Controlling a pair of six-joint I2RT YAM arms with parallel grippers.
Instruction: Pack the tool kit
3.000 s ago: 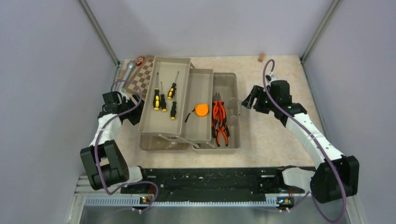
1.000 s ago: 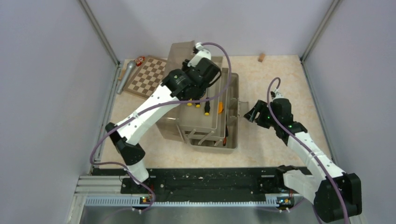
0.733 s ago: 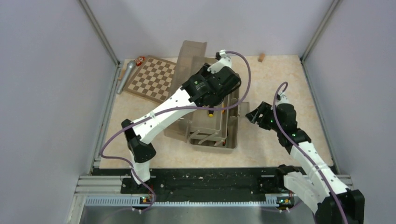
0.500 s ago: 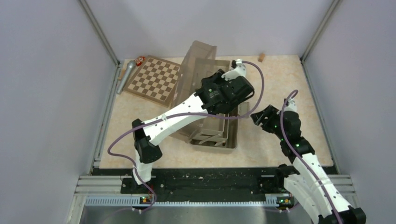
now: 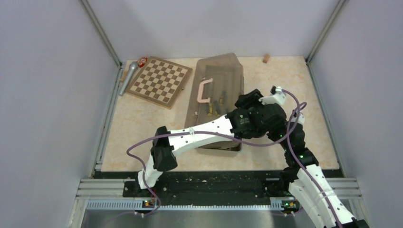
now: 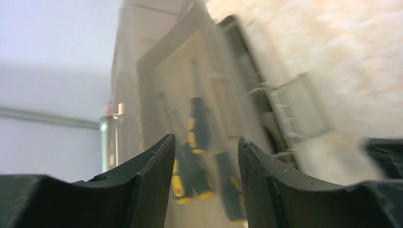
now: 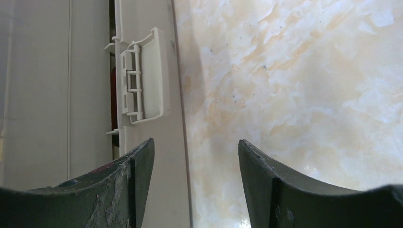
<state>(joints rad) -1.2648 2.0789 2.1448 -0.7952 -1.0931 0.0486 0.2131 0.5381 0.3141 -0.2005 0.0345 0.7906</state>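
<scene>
A: Toolbox [image 5: 227,76], where?
B: Sitting mid-table [image 5: 142,123], a bit toward 12 in top view. Lid partly raised, long axis roughly 12–6, slightly skewed. Pale pink handle [image 5: 205,90] lying flat on lid, on its 9 o'clock half.

A: Anything visible inside?
B: Yellow-black screwdrivers [image 5: 215,105], seen thru translucent lid at 5 o'clock of handle. Same in left wrist cam, but blurred.

A: Left gripper [image 6: 206,138]?
B: Arm slung from base at 7 o'clock across to box's 3–4 o'clock side, passing over near-left corner. Fingers parted to a middling gap, nothing betw. them. Looking along box's length.

A: Right gripper [image 7: 196,141]?
B: Mostly hidden under left arm's wrist in top view. Per wrist cam: fingers spread wide, empty, poised over box's right edge and bare table. Beige latch [image 7: 142,80] at 11 o'clock of gap, on box rim. Not fastened. Thin red sliver in slot beside latch, too small to ID.

A: Other stuff?
B: Brown-and-cream chessboard [image 5: 160,81] at 10 o'clock of box, near but apart, turned at an angle. Silver microphone [image 5: 128,78] at board's 9 o'clock, by table edge. Small brown block [image 5: 266,58] at far edge, 1 o'clock of box. Small red-white item [image 5: 142,61] at board's 11 o'clock, too small to ID.
</scene>
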